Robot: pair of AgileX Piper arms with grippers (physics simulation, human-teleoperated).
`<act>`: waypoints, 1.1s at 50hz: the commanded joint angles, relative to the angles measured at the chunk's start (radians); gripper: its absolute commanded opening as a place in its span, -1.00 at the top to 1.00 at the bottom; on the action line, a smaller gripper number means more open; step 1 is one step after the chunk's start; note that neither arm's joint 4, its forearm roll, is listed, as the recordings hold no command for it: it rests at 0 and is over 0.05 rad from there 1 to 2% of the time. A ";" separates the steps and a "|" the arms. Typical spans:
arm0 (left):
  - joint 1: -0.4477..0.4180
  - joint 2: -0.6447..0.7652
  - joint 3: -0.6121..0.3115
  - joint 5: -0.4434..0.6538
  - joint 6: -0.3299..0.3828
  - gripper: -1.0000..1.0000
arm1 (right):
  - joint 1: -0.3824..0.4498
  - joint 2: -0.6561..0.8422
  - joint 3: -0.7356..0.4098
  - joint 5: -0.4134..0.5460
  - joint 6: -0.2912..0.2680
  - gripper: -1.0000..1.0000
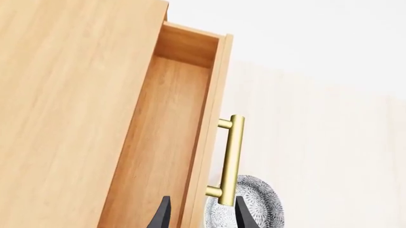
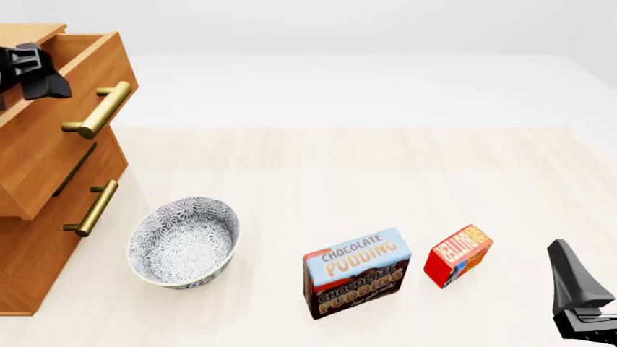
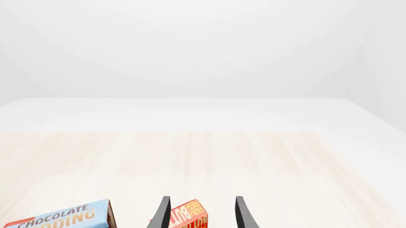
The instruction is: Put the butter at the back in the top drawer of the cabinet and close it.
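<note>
The cabinet (image 2: 39, 238) stands at the table's left. Its top drawer (image 2: 58, 137) is pulled out, and the inside (image 1: 165, 142) shows bare wood. My left gripper (image 2: 34, 72) hovers over the drawer's upper edge. In the left wrist view it (image 1: 203, 216) is open, its fingers either side of the drawer front near the brass handle (image 1: 231, 159). The butter (image 2: 458, 254), a small red box, stands on the table at front right. My right gripper (image 2: 576, 285) is to its right and nearer me. It (image 3: 203, 213) is open, with the butter (image 3: 189, 217) ahead between the fingers.
A brown-and-blue Chocolate Pudding box (image 2: 357, 273) stands just left of the butter. A patterned grey bowl (image 2: 183, 242) sits on the table in front of the cabinet's lower drawers, below the open drawer's handle (image 2: 97, 110). The light wood table (image 2: 337, 173) runs back to a white wall.
</note>
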 commanded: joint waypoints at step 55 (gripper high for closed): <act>-0.009 0.005 0.087 -0.055 0.007 -1.00 | 0.000 0.000 0.000 0.000 0.000 -1.00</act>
